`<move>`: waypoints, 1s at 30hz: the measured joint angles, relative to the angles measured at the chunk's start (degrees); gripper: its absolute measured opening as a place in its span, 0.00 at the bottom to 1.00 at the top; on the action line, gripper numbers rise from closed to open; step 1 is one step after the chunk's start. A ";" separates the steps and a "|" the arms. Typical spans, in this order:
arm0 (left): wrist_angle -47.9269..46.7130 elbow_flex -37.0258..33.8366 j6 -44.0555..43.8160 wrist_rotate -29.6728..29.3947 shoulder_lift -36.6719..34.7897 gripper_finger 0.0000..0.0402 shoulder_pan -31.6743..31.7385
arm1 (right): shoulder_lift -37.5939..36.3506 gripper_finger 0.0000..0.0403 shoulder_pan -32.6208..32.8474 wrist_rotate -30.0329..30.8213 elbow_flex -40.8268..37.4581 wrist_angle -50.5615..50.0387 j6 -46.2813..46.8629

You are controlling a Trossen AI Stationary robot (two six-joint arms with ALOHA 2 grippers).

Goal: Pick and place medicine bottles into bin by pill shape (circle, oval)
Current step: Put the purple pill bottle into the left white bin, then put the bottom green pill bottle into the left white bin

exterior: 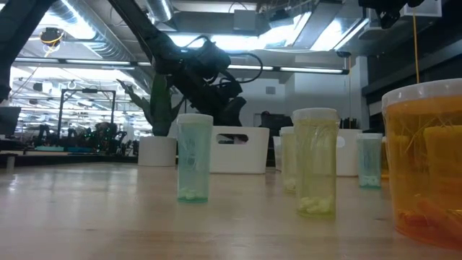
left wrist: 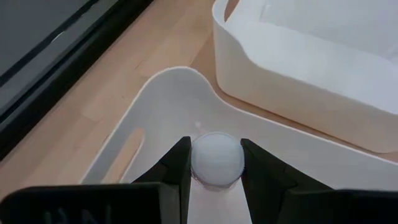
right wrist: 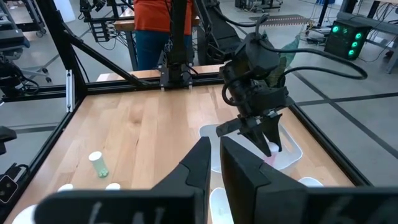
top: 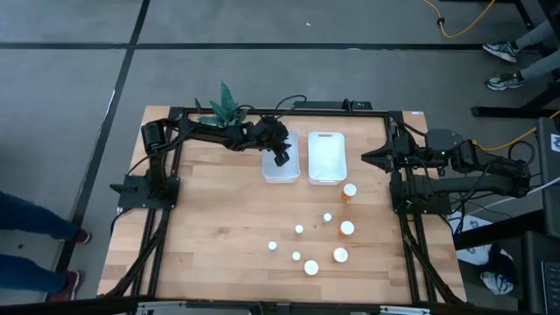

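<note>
My left gripper [top: 280, 158] reaches out over the left white bin [top: 269, 168] and is shut on a small white-capped medicine bottle [left wrist: 216, 159]. In the right wrist view [right wrist: 272, 151] the bottle looks pinkish. A second white bin [top: 326, 156] stands beside the first. Several bottles stand upright on the wooden table nearer the front, among them an amber one [top: 349, 192] and small ones such as [top: 299, 229]. My right gripper [right wrist: 213, 158] is shut and empty, drawn back at the table's right edge. My left gripper pinches the bottle between its two fingers [left wrist: 176, 167], which stand on opposite sides of it at the white cap [left wrist: 216, 155]. The fingers come from above, pointing down. The bottle is upright over the inside of the left bin [left wrist: 155, 99], near a corner. Whether it touches the bin's floor I cannot tell.
A green plant in a white pot [top: 226, 107] stands at the far edge, left of the bins. In the low view a pale green bottle [exterior: 193, 166], a yellowish one [exterior: 315, 170] and a large amber one [exterior: 426, 166] stand near. A person stands beyond the table [right wrist: 165, 25].
</note>
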 joint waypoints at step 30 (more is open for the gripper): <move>0.93 0.07 1.49 -0.33 -5.90 0.37 -1.64 | 0.00 0.10 0.02 -0.02 0.00 -0.02 0.07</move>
